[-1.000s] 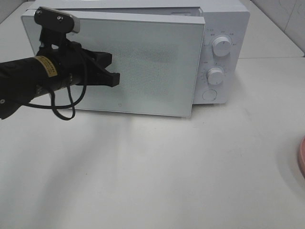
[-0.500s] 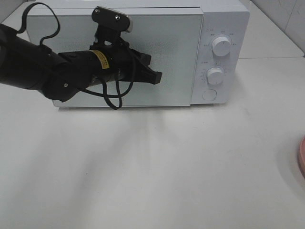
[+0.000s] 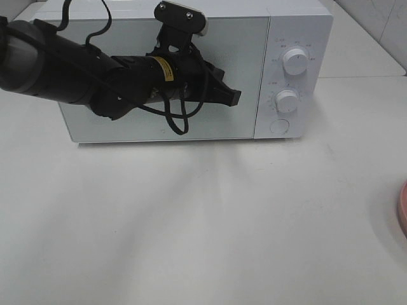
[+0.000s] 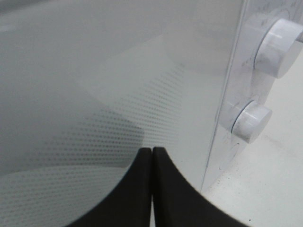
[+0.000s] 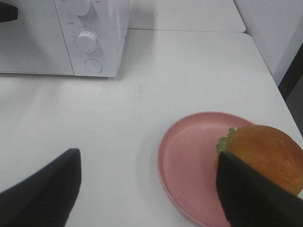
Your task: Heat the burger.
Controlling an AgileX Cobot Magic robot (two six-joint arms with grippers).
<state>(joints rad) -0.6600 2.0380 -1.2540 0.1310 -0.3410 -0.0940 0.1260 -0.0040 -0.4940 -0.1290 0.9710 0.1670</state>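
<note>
The burger (image 5: 262, 153), golden-brown bun over green lettuce, sits on a pink plate (image 5: 189, 156) in the right wrist view. My right gripper (image 5: 147, 161) hangs open above the plate's near side, and one finger (image 5: 251, 198) overlaps the burger's edge. The white microwave (image 3: 299, 25) stands at the back of the table with its door (image 3: 245, 57) closed flush. My left gripper (image 3: 234, 96) is shut, its tips against the door's right part near the dials. In the left wrist view the closed fingertips (image 4: 152, 156) press on the dotted door glass.
Two white dials (image 3: 296, 60) (image 3: 287, 100) and a round button (image 3: 279, 126) sit on the microwave's right panel. A sliver of the pink plate (image 3: 403, 210) shows at the right edge of the high view. The left arm (image 3: 63, 63) stretches across the microwave's front.
The microwave door swung from slightly open to fully closed. My left gripper, still shut, moved right along with it. The right arm has not moved.
</note>
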